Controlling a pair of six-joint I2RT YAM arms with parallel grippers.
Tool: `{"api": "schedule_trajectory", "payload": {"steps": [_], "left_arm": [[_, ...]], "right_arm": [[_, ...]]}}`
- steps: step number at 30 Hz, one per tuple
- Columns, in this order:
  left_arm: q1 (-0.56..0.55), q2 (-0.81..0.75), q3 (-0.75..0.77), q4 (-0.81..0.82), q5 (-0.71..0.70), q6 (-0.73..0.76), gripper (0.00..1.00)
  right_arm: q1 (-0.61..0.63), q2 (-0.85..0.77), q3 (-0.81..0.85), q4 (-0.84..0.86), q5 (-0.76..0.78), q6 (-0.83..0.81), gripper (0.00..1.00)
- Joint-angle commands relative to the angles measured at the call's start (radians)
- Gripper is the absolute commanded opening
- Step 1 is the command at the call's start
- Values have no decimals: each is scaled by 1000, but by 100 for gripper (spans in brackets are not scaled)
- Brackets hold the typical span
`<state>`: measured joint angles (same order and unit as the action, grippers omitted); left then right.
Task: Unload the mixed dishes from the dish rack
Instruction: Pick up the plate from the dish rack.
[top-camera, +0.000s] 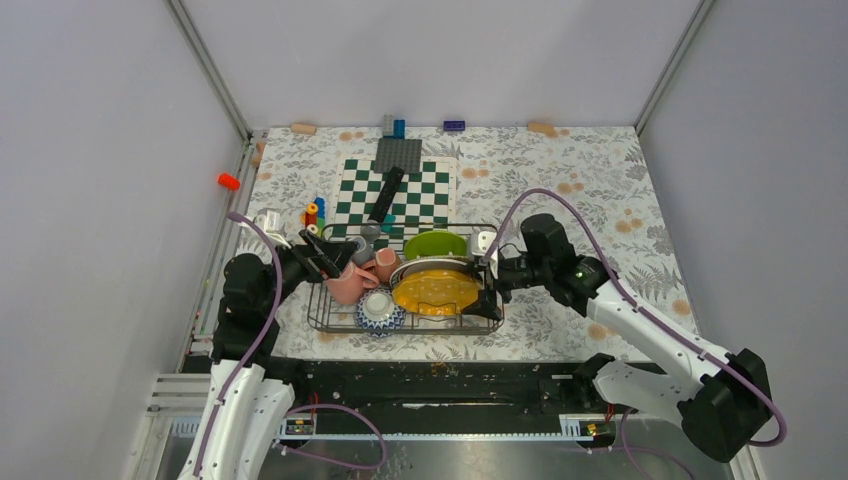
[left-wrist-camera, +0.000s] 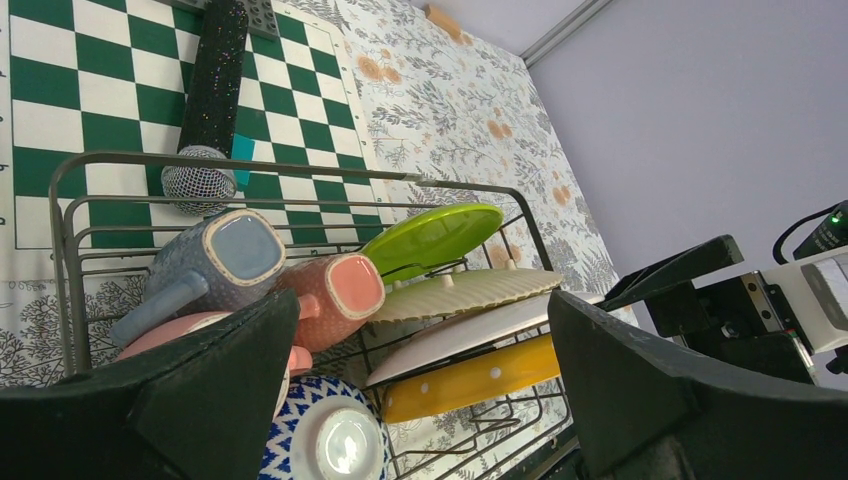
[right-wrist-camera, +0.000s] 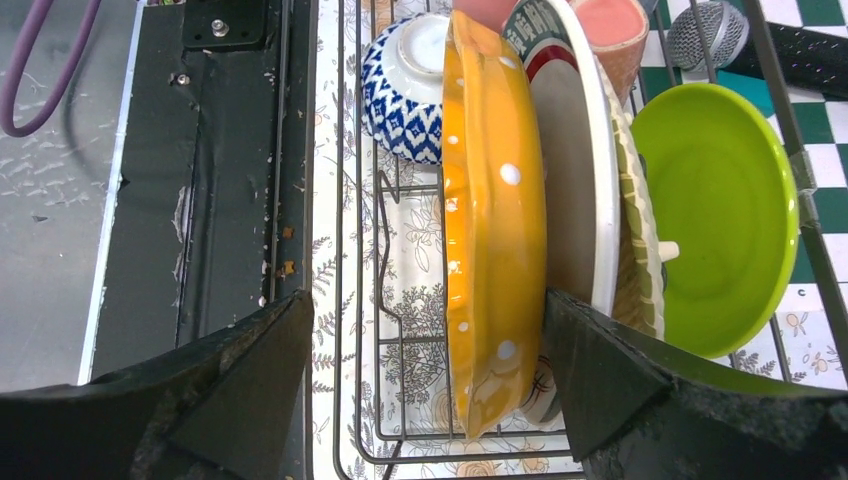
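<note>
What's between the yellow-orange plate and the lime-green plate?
Two plates standing on edge: a white plate and a ribbed cream plate, seen best in the right wrist view.

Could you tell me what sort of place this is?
Probably a robot lab cell, not a kitchen: plain grey walls box in the table, two arms are bolted at its edge, and the dish rack sits by a chessboard and toy blocks.

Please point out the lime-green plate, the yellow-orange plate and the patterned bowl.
lime-green plate (right-wrist-camera: 715, 215): right wrist view, inner face.
yellow-orange plate (right-wrist-camera: 495, 230): right wrist view, dotted outer side.
patterned bowl (right-wrist-camera: 402, 100): right wrist view, outer wall.
</note>
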<state>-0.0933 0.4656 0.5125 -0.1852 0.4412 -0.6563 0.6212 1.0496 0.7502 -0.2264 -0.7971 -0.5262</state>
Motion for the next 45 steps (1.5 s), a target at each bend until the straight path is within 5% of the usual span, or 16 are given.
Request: {"api": "schedule_trajectory", "payload": {"steps": [1, 20, 33, 45], "left_arm": [[3, -7, -16, 54, 8, -7, 99], [3, 31, -49, 69, 19, -23, 99], [2, 28, -61, 60, 4, -42, 99], [3, 4, -50, 30, -29, -51, 99]], "right_arm": [[31, 36, 44, 26, 34, -12, 90], [69, 121, 16, 150, 137, 20, 46], [71, 64, 41, 91, 127, -27, 0], [72, -86, 29, 246, 107, -27, 0]]}}
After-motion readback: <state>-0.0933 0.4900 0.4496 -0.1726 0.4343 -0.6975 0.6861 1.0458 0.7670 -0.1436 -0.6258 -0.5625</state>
